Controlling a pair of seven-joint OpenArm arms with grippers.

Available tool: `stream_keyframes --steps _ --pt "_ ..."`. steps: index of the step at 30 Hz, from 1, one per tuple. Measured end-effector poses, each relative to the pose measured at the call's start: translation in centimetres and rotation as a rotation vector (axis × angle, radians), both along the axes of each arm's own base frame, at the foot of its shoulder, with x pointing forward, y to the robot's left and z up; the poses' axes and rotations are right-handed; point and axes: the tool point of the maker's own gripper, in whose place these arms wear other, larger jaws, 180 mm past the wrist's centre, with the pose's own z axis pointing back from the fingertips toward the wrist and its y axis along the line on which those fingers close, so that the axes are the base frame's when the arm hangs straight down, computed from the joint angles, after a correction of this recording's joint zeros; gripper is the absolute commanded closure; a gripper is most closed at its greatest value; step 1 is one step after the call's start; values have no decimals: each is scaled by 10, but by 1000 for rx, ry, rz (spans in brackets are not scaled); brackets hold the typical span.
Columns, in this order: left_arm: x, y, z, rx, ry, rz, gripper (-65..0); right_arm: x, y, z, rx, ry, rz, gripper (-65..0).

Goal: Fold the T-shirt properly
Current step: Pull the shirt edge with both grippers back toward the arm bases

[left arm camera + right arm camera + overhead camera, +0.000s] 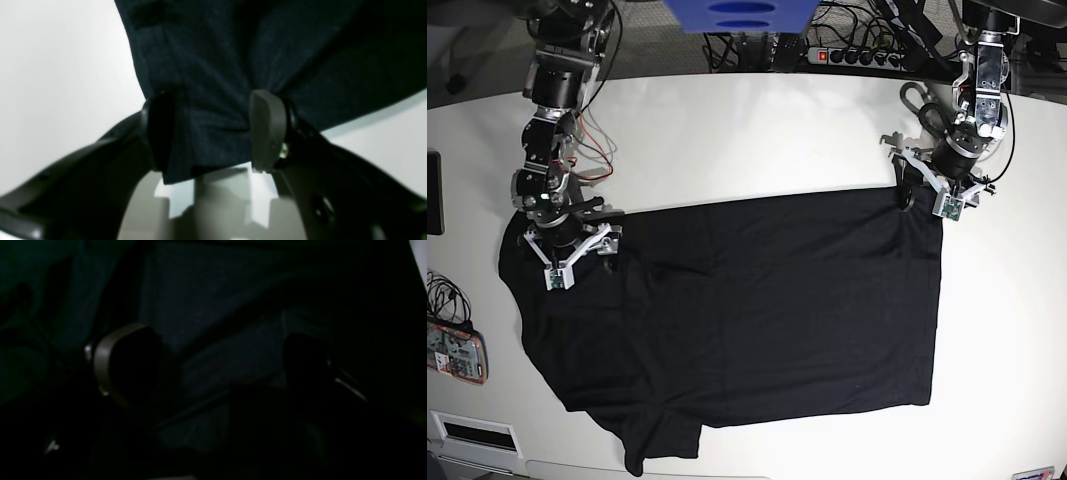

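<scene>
- The black T-shirt (747,310) lies spread on the white table (747,130), filling most of its middle, with its long top edge running between my two grippers.
- My left gripper (213,130) sits at the shirt's upper corner on the base view's right (927,190). In my left wrist view the two pads stand apart with a flap of shirt hem between them; the cloth bunches against the grey pad (267,130), so I am holding cloth there, though the jaws are not pressed tight together.
- My right gripper (567,240) is down on the shirt's opposite upper corner, beside the sleeve that reaches toward the table's edge.
- My right wrist view is very dark: I make out one pale-rimmed pad (113,363) and a second, dimmer one, set apart with dark folds of cloth (213,306) lying between and around them. I cannot tell whether those jaws are pinching the cloth or merely resting over it.
- A side edge of the shirt lies near the table's front edge, and a second sleeve hangs off the lower corner below my right gripper.
- No print or writing shows on the shirt.
- Beyond the shirt's top edge, past the table, sit a blue object (739,14) and a power strip (862,56) with a red switch; neither bears text I can read.
- A flat colourful item (452,352) lies at the table's edge past the shirt's sleeve, its markings too small to read.
</scene>
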Motion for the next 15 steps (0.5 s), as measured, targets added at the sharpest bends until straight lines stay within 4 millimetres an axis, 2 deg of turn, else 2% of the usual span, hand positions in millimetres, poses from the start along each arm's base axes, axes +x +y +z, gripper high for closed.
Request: stream_keyframes --steps 6,15 --pt "0 0 0 0 0 0 -338 7 57 -3 -59 28 218 -596" --pt "0 0 0 0 1 0 -338 5 60 -3 -35 24 232 -596"
